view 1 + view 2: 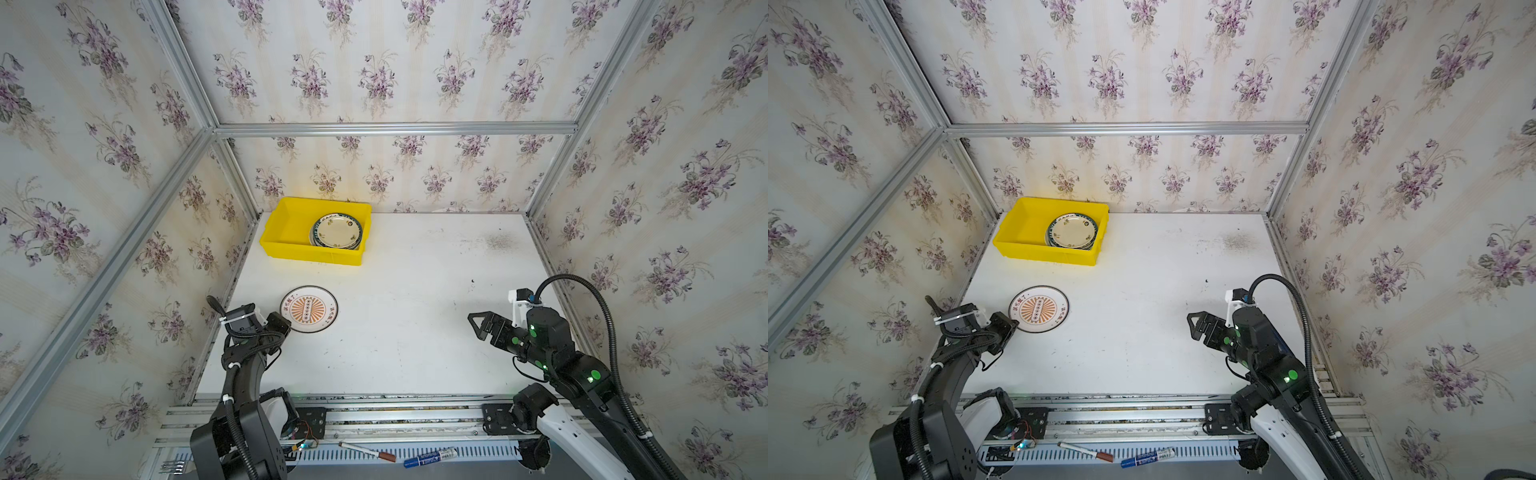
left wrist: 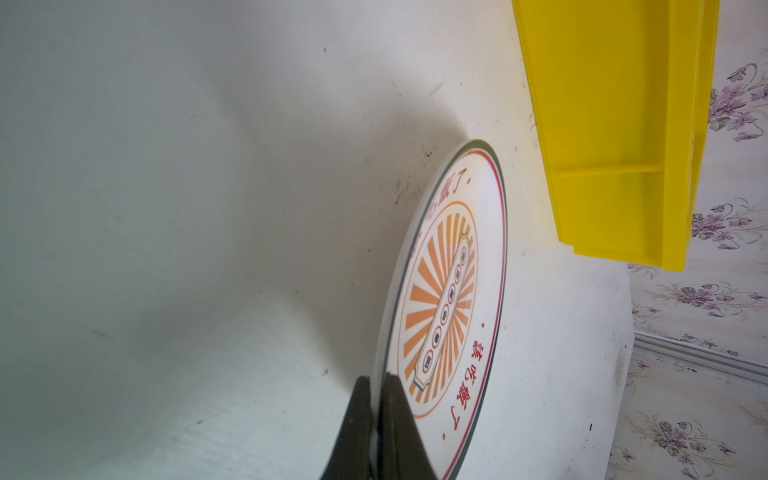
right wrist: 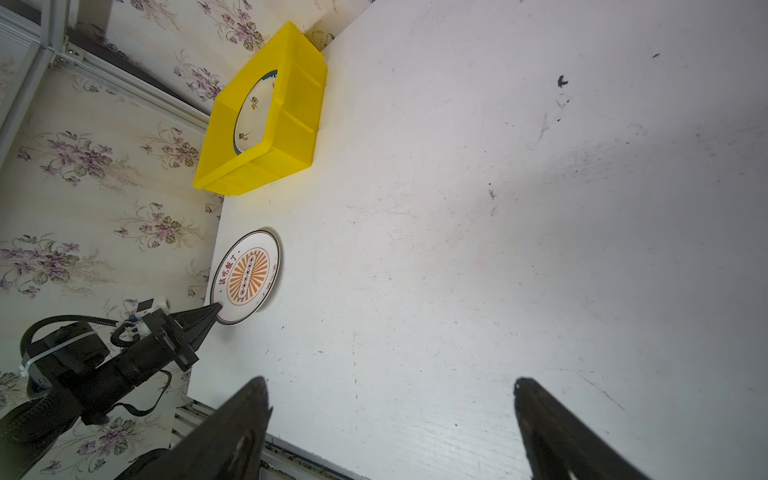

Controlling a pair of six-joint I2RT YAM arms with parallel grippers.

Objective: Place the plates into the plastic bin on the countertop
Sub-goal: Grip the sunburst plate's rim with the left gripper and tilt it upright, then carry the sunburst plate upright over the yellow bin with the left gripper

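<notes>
In a top view the yellow bin (image 1: 309, 254), far left on the countertop (image 1: 415, 332), leaves its plate stack (image 1: 337, 231) in plain sight; in the left wrist view the left gripper (image 2: 377, 381) pinches the rim of the red-lettered sunburst plate (image 2: 453, 266) near the bin; the right wrist view shows the right gripper (image 3: 390, 384) spread wide, empty.

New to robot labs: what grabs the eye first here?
A bright yellow rectangular plastic bin sits at the far left of the white countertop, holding stacked round green-rimmed plates. Nearer, the left end effector pinches the rim of a round white orange-sunburst plate, while the right end effector hangs open.
</notes>
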